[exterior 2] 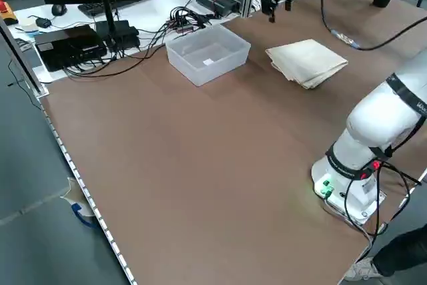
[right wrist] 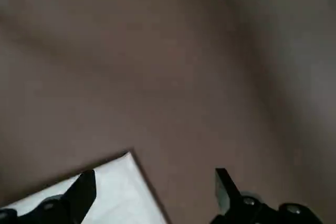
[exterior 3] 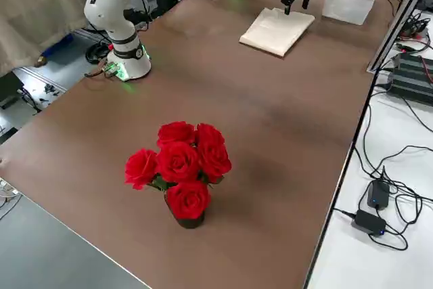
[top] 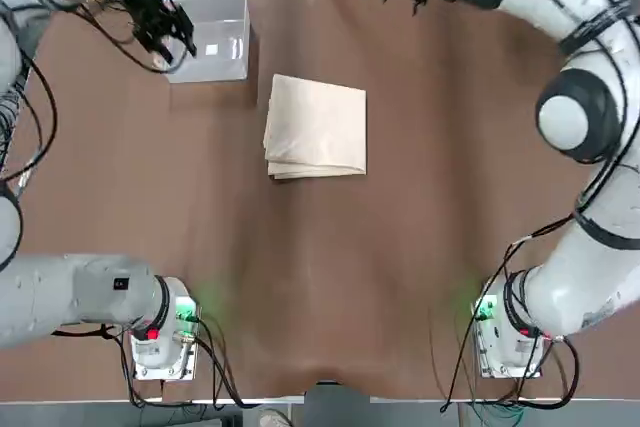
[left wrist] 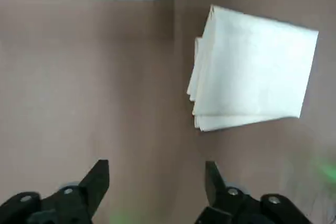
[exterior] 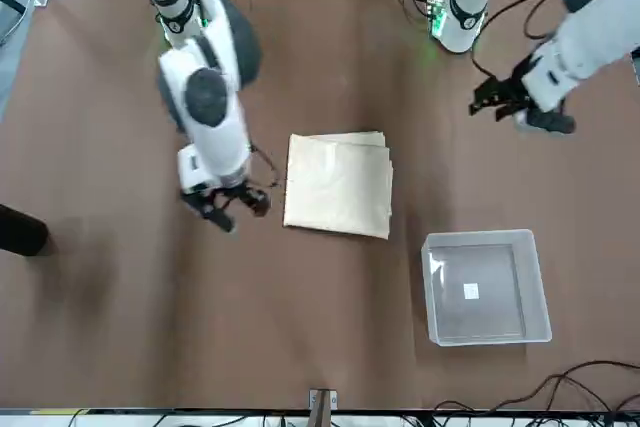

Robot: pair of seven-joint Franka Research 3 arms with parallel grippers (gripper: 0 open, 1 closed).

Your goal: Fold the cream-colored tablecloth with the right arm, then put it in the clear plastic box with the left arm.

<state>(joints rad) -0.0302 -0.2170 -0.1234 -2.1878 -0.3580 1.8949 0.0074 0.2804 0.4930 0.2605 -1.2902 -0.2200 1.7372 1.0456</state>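
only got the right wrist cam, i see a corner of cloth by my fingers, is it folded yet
Observer: Yes. The cream-colored tablecloth lies folded in a layered rectangle on the table, with the right gripper open just off its side.
Operator: where's the box then
Observer: The clear plastic box stands apart from the cloth, toward the robot's left at the far edge of the table, with no cloth in it.
Operator: and the left arm
Observer: The left gripper is raised high over the table on the box's side of the cloth, open and holding nothing.
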